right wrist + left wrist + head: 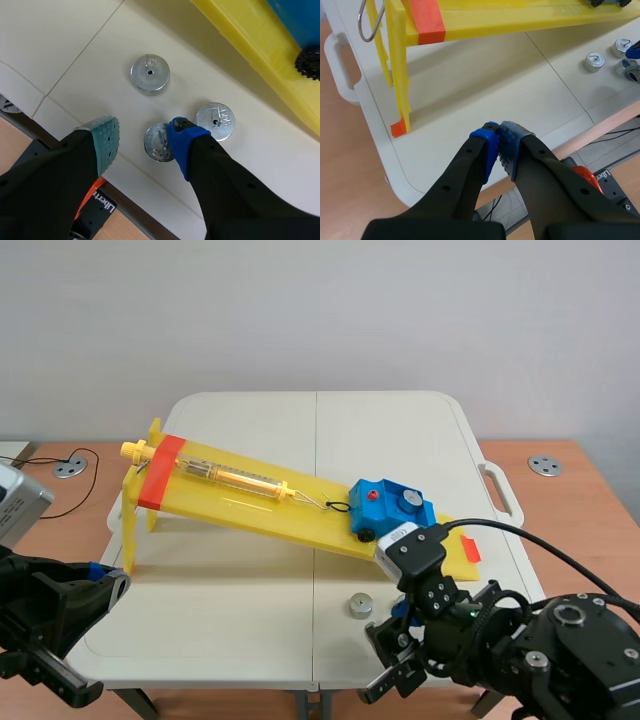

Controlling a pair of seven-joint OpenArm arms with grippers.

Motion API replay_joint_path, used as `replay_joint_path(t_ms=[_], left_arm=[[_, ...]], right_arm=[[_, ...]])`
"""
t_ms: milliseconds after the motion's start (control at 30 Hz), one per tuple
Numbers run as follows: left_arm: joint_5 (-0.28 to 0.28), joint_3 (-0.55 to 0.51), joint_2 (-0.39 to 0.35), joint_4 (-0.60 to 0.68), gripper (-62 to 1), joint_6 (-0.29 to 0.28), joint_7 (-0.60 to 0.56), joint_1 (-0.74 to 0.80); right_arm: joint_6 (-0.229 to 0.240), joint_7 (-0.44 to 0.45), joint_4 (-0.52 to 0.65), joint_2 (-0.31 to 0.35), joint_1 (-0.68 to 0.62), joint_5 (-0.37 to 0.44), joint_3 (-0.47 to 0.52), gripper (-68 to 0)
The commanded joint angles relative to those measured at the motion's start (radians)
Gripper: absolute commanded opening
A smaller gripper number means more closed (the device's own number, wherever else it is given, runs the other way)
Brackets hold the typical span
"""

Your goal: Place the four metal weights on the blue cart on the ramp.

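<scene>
Right gripper [142, 137] partly open, holding nothing, hovers low over three small round silver metal weights [150, 73] on white folding table [250, 610], just in front of blue toy cart [390, 508]. Fourth silver disc [410, 498] sits atop cart. Left gripper [499, 140] closed, empty, well away from cart. Weights likely dense, hard, slick: pinch across rim. Table smooth, flat. Weights crowd close together, little finger room. Yellow plastic ramp [250, 495] under cart.

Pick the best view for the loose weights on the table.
Right wrist view: all three weights lie close, one partly behind a finger of the open right pincer. Scene view shows only one on the table; the right arm hides the rest. Left wrist view catches at least two, small and far off.
</scene>
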Motion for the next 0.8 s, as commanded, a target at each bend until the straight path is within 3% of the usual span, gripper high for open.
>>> replay_joint_path(t_ms=[0,167,600,767], left_arm=[[-0.051,-0.014,0.005,0.046,-57.8,-0.024,-0.097,-0.005],[-0.051,-0.014,0.005,0.046,-57.8,-0.024,-0.097,-0.005],[-0.051,-0.014,0.005,0.046,-57.8,-0.024,-0.097,-0.005],[-0.051,-0.014,0.005,0.046,-57.8,-0.024,-0.097,-0.005]], right_arm=[[-0.042,0.147,0.051,0.011,0.062,0.023,0.005,-42.9],[-0.06,0.151,0.012,-0.009,0.062,0.008,0.0,-43.5],[-0.111,0.107,-0.015,-0.013,0.062,0.002,0.0,-67.0],[-0.107,0.101,0.023,0.007,0.053,0.008,0.0,-66.9]])
